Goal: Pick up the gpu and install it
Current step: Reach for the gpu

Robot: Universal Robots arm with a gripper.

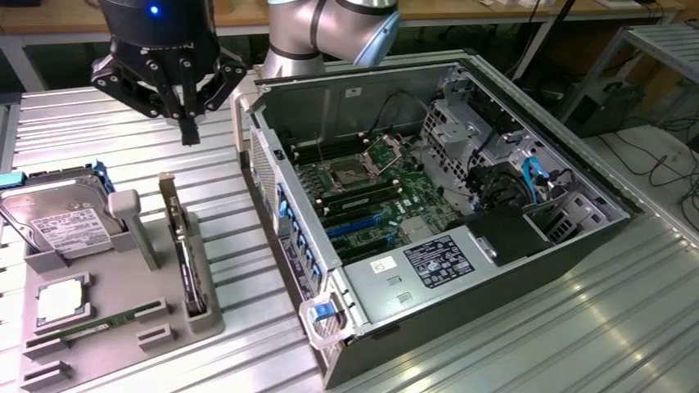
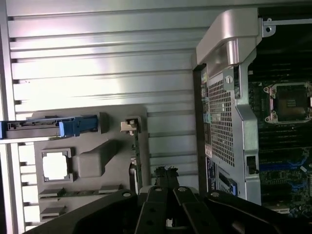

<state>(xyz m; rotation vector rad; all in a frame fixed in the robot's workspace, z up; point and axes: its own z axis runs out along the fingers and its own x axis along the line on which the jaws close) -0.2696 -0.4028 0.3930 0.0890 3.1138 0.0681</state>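
Observation:
The gpu [image 1: 183, 250] stands on edge in a slot of the grey holder [image 1: 120, 237], a thin dark card with its silver bracket at the far end. In the wrist view the gpu [image 2: 137, 156] appears edge-on, with its bracket nearest the blue-edged drive. My gripper [image 1: 189, 129] hangs above the ribbed table between the holder and the case, well above the card and touching nothing. Its fingers are shut with nothing between them. In the wrist view my gripper [image 2: 165, 171] lies just beside the card's line, toward the case. The open computer case [image 1: 327, 327] lies on the exterior view's right with its motherboard [image 1: 372, 196] exposed.
The holder also carries a silver hard drive [image 1: 60, 221] with a white label, a CPU [image 1: 60, 299] and a narrow RAM stick [image 1: 98, 325]. The case wall [image 2: 222, 122] rises close beside the holder. Ribbed metal tabletop [image 1: 568, 327] surrounds everything.

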